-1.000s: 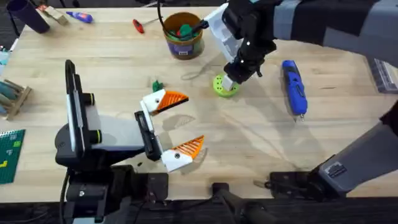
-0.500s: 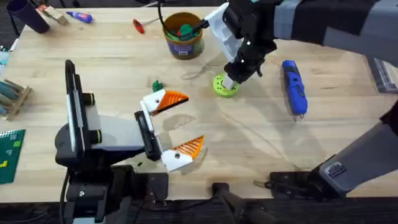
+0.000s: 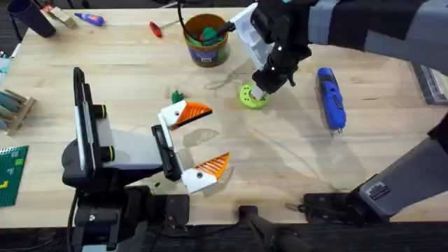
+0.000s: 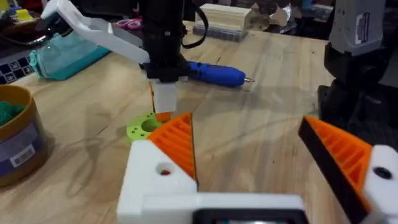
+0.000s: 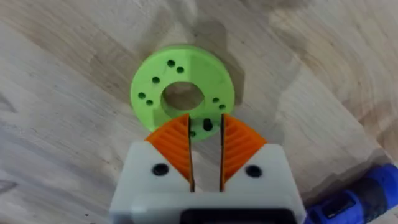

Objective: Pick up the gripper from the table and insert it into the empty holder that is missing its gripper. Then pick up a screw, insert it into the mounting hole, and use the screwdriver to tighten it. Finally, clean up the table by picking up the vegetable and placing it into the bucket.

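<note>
My left gripper is held open above the table. Two orange ribbed fingers sit in white holders on its black jaw bar; I cannot tell which finger is the task's gripper. My right gripper points down onto the rim of a green ring disc, its fingers a narrow gap apart with a small dark screw between the tips. The dark-green vegetable lies just beyond the left gripper. The yellow bucket stands at the back. The blue screwdriver lies to the right.
The bucket holds green and red pieces. A red-handled tool lies left of it, and a dark cup stands at the far left corner. A wooden rack and a green board are at the left edge.
</note>
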You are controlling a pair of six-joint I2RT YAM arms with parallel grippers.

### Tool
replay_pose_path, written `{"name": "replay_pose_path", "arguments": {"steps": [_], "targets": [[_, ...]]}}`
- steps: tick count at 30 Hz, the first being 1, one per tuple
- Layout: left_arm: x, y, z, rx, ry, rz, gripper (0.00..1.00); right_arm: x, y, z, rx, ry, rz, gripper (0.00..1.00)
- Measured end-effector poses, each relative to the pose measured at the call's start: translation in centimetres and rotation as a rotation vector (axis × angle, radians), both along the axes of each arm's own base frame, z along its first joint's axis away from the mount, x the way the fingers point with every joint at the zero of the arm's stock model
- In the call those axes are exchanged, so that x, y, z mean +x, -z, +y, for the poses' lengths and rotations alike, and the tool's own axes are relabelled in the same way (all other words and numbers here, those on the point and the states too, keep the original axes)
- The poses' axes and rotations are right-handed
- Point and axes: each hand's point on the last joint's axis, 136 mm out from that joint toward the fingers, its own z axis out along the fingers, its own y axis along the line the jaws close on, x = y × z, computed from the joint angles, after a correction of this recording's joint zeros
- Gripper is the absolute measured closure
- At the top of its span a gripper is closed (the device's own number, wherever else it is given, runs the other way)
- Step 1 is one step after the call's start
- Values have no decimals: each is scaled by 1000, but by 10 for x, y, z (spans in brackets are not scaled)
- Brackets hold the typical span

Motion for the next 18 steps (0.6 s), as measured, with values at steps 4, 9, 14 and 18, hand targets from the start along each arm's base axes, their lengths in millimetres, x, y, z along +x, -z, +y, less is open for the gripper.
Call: {"name": "replay_pose_path", "arguments": {"steps": [4, 9, 14, 18], "targets": [[0, 0, 0, 0, 0, 0, 16, 1, 0, 1, 3, 0, -5, 848], [0, 0, 0, 0, 0, 0, 16, 5, -1, 3, 11, 1, -20, 921], [0, 0, 0, 0, 0, 0, 16, 4, 0, 2, 9, 3, -17, 994], [0, 0, 0, 0, 0, 0, 16, 2, 0, 1, 5, 3, -8, 995]]}}
